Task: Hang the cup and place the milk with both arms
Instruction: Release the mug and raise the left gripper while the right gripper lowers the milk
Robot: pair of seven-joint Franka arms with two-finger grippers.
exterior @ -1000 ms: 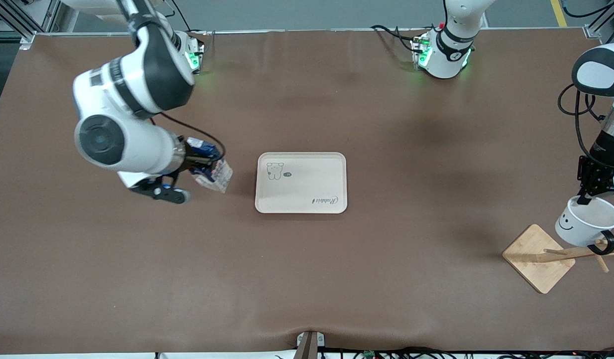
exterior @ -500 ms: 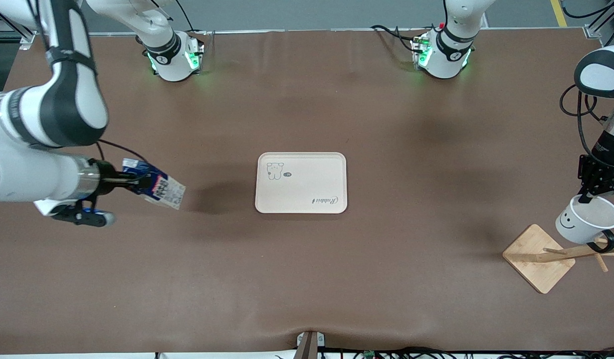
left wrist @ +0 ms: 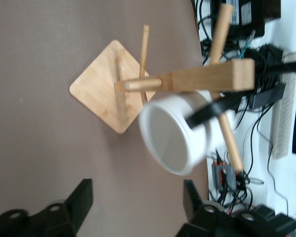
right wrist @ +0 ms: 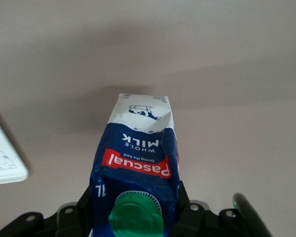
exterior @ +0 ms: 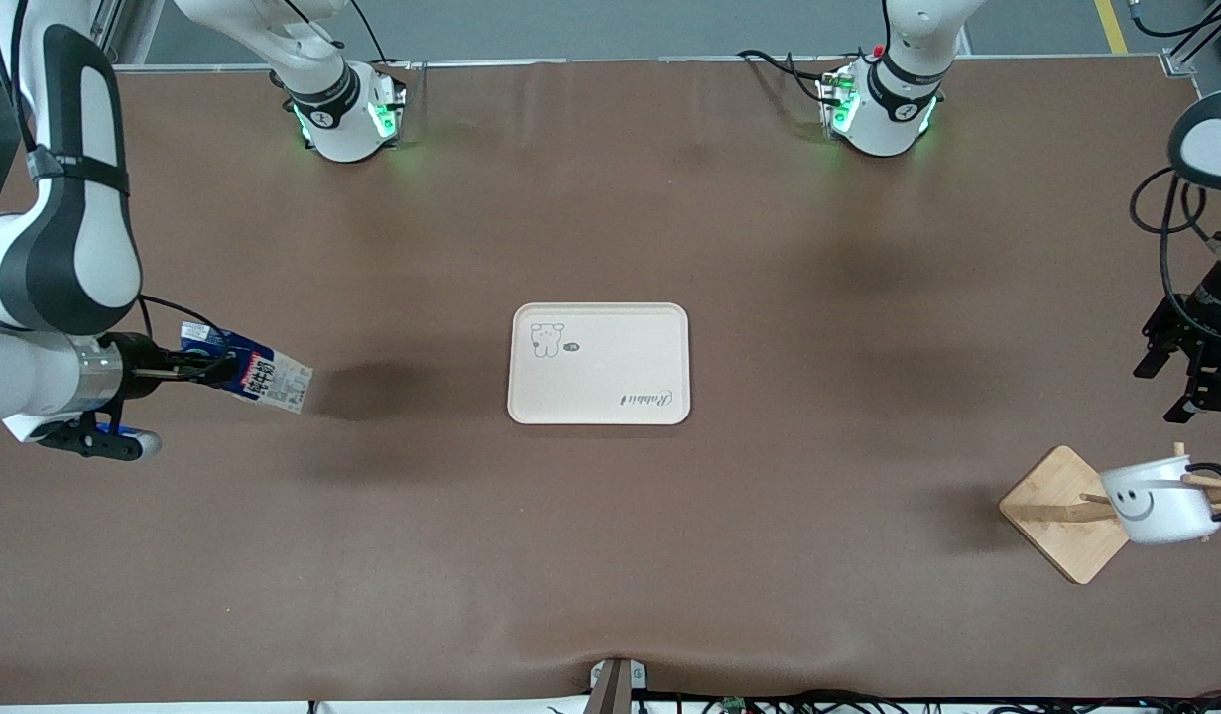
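The white cup [exterior: 1160,501] with its smiley face hangs by its black handle on a peg of the wooden rack [exterior: 1071,513] at the left arm's end of the table. It also shows in the left wrist view [left wrist: 177,133] under the rack's arm [left wrist: 197,79]. My left gripper [exterior: 1197,382] is open and empty in the air, apart from the cup. My right gripper [exterior: 188,367] is shut on the blue milk carton [exterior: 248,372], held tilted above the table at the right arm's end. In the right wrist view the carton [right wrist: 138,168] sits between the fingers, green cap toward the camera.
A cream tray [exterior: 599,363] with a bear drawing lies at the table's middle, with nothing on it. Its corner shows in the right wrist view [right wrist: 2,158]. Cables and gear lie past the table edge by the rack [left wrist: 256,148].
The left gripper let go of the cup and stayed above it; the cup now hangs tipped on the peg. The right arm swung the milk carton away from the tray toward its end of the table.
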